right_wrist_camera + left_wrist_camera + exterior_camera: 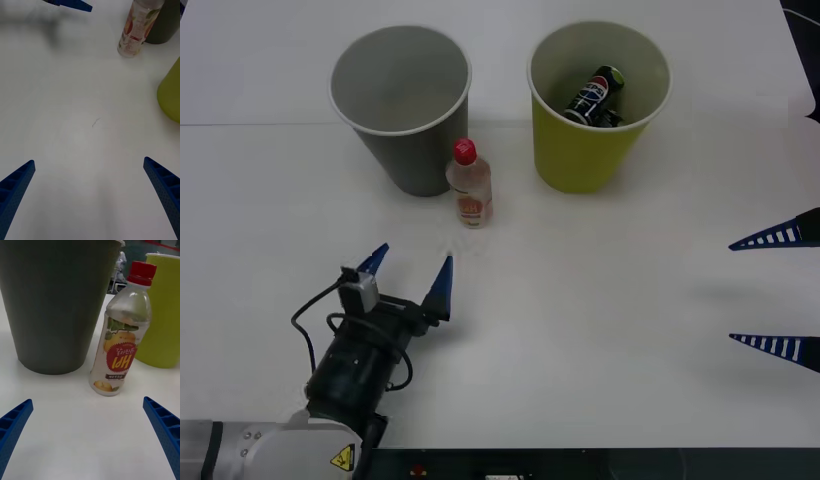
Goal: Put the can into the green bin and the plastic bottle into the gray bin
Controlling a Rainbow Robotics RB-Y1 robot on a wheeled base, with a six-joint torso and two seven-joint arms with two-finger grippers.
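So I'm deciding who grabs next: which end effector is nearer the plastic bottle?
Left. The left end effector sits open just short of the plastic bottle, facing it; the right end effector waits open far off at the table's right edge.

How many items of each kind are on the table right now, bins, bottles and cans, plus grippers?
Bins: 2, the gray bin and the green bin.
Bottles: 1, the plastic bottle, upright beside the gray bin.
Cans: 1, the can, inside the green bin.
Grippers: 2, the left gripper and the right gripper, both open.
Total: 6.
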